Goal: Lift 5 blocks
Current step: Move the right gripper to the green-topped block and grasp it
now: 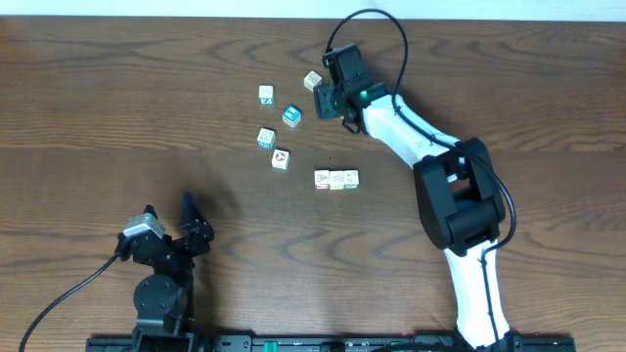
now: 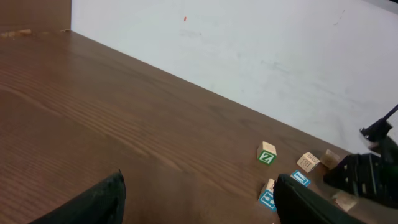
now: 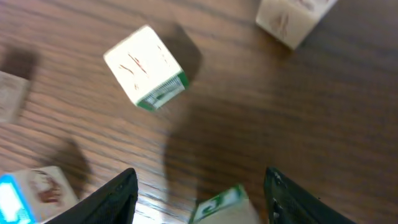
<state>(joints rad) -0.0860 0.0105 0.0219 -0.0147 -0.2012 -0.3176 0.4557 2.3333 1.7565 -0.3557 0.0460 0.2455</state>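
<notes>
**Overhead and wrist views.** The right tool (image 1: 321,94) reaches toward the far edge of the table (image 1: 98,117). Its jaws stand parted, with a green-and-white block (image 1: 312,80) between their tips; we cannot tell whether they touch it. Nearby lie the green-printed block (image 1: 266,94) and the red-ring block (image 1: 281,157), with a row of three blocks (image 1: 336,179) mid-table. The left tool (image 1: 174,220) rests wide open by the near edge.
</notes>
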